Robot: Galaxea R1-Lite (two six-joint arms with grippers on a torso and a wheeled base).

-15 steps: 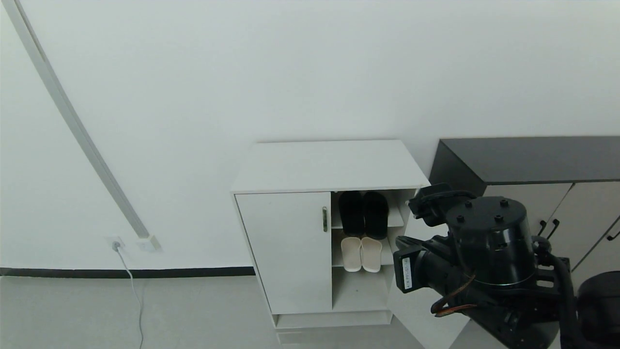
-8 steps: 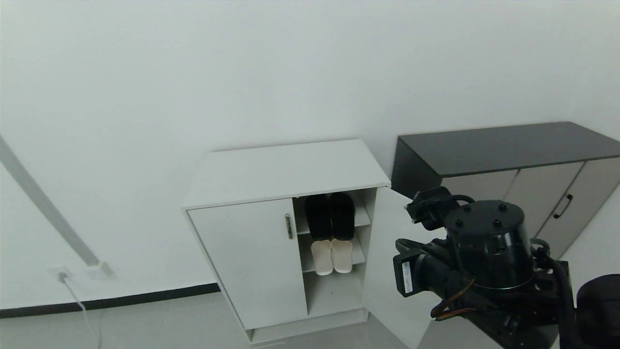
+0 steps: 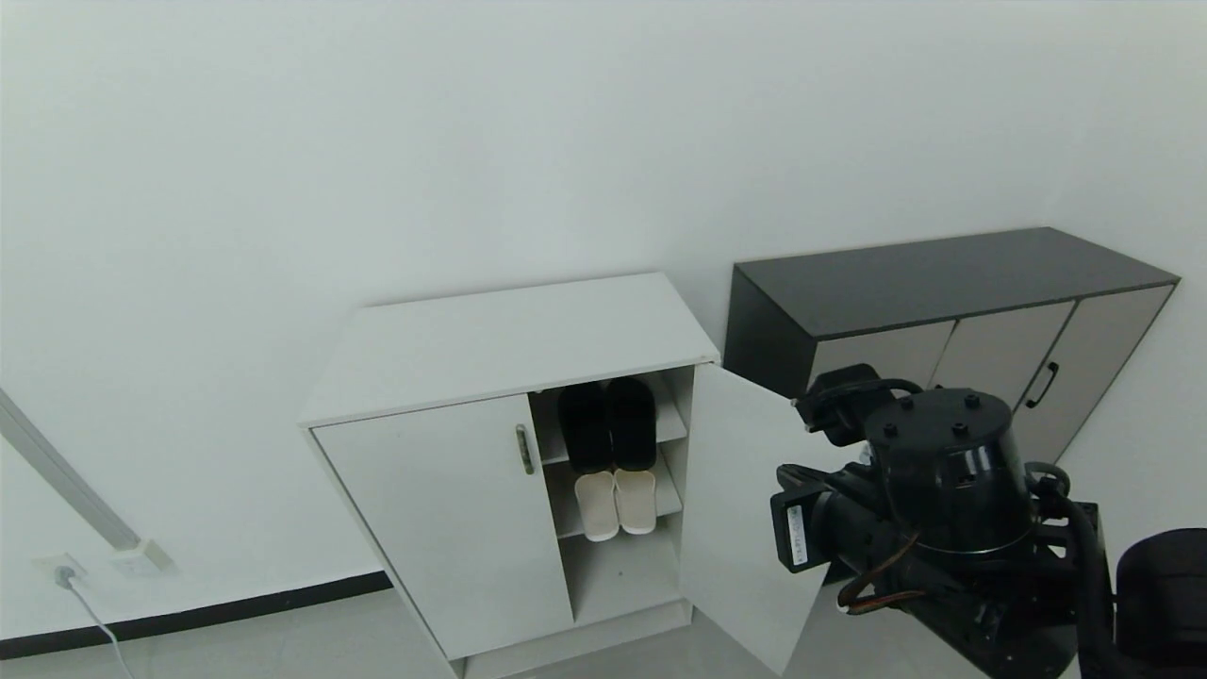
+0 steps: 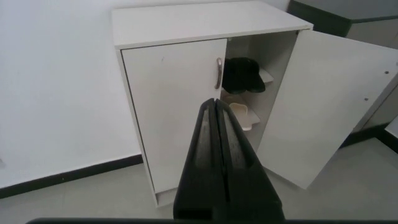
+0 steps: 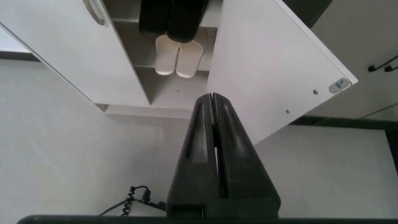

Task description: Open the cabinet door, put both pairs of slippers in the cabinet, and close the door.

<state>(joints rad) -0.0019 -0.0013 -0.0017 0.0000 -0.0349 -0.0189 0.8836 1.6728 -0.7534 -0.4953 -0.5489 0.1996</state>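
The white cabinet [image 3: 500, 339] stands against the wall with its right door [image 3: 745, 509] swung open and its left door [image 3: 453, 528] closed. A black pair of slippers [image 3: 606, 424] rests on the upper shelf. Below it, a white pair of slippers [image 3: 616, 502] rests on the middle shelf; the bottom compartment is bare. My left gripper [image 4: 216, 106] is shut and holds nothing, hanging in front of the closed left door [image 4: 174, 106]. My right gripper [image 5: 213, 99] is shut and holds nothing, above the floor before the open door [image 5: 267, 68], short of the white slippers [image 5: 177, 56].
A dark-topped sideboard [image 3: 943, 273] with grey doors stands right of the cabinet, close behind the open door. A wall socket with a cable [image 3: 61, 572] and a slanted grey conduit [image 3: 57, 471] are at the far left. Grey floor lies in front.
The whole head view has shifted, so the camera moved: the cabinet now sits further left in the picture and more of the open door's face shows. Both slipper pairs stay on their shelves.
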